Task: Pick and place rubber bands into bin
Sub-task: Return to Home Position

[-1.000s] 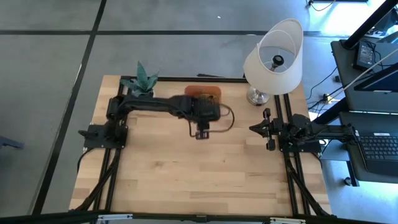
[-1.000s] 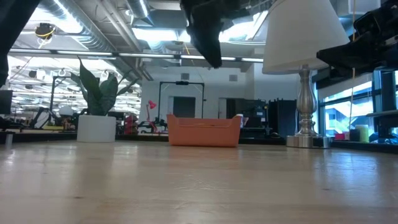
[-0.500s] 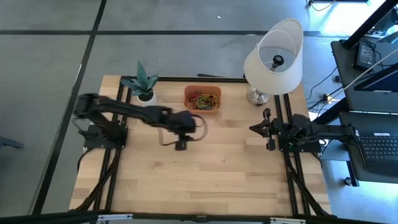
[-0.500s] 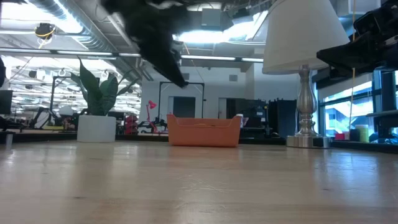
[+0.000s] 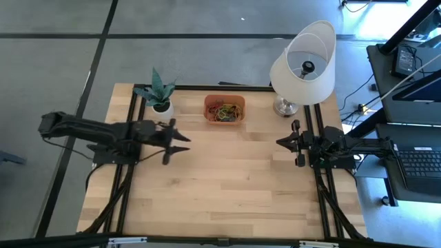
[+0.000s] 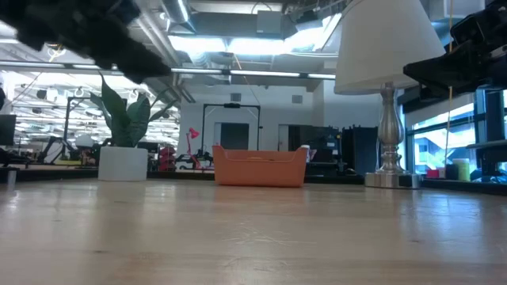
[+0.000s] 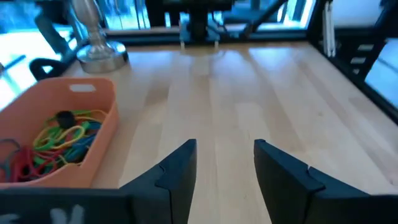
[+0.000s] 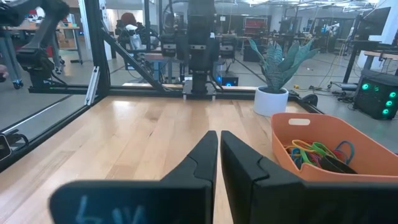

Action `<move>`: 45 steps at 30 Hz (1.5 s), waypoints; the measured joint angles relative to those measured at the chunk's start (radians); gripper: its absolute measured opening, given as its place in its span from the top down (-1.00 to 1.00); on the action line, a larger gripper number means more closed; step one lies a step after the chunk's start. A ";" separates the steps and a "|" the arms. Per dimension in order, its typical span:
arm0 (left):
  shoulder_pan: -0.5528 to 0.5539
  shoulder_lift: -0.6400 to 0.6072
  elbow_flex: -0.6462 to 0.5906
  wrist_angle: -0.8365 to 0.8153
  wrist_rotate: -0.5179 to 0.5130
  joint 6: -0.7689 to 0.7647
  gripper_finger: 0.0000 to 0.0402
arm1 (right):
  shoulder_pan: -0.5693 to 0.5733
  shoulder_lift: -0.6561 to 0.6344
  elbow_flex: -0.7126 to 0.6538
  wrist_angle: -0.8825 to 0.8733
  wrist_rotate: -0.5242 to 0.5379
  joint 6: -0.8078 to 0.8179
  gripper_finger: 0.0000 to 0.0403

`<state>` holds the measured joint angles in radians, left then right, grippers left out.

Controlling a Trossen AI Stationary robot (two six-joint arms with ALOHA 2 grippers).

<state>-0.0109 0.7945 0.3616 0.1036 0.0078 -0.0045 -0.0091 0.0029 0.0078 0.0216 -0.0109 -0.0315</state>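
The orange bin (image 5: 224, 110) stands at the table's far middle, and the rubber bands (image 7: 57, 138) lie inside it in a tangled heap of red, green, yellow and black. My left gripper (image 5: 182, 142) hovers open above the table's left side, left of and nearer than the bin, its fingers pointing toward the right edge with nothing between them (image 7: 224, 148). My right gripper (image 5: 281, 142) waits shut at the table's right side, pointing left (image 8: 219, 135); the bin (image 8: 329, 152) lies off to its far side.
A white lamp (image 5: 303, 62) stands at the far right, and a potted plant (image 5: 160, 102) in a white pot stands left of the bin. Bare wooden tabletop (image 5: 227, 179) stretches between the two arms and toward the near edge.
My left gripper has drawn back from beside the bin toward the table's left edge and has sunk a little. It has tipped from pointing down at the table to nearly level. The bin and the bands in it have kept still.
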 joint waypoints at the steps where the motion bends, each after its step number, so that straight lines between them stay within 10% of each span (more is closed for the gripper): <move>1: 0.000 -0.045 -0.023 -0.002 0.001 0.000 0.23 | 0.000 0.000 0.000 0.000 0.000 0.000 0.87; 24: 0.000 -0.737 -0.300 -0.003 -0.045 0.036 0.25 | 0.000 0.000 0.000 0.000 0.000 0.000 0.87; 45: 0.000 -0.795 -0.354 -0.002 -0.103 0.089 0.23 | 0.000 0.000 0.000 0.000 0.000 0.000 0.87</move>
<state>-0.0105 -0.0002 0.0078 0.1016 -0.0950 0.0841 -0.0093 0.0025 0.0078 0.0212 -0.0109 -0.0315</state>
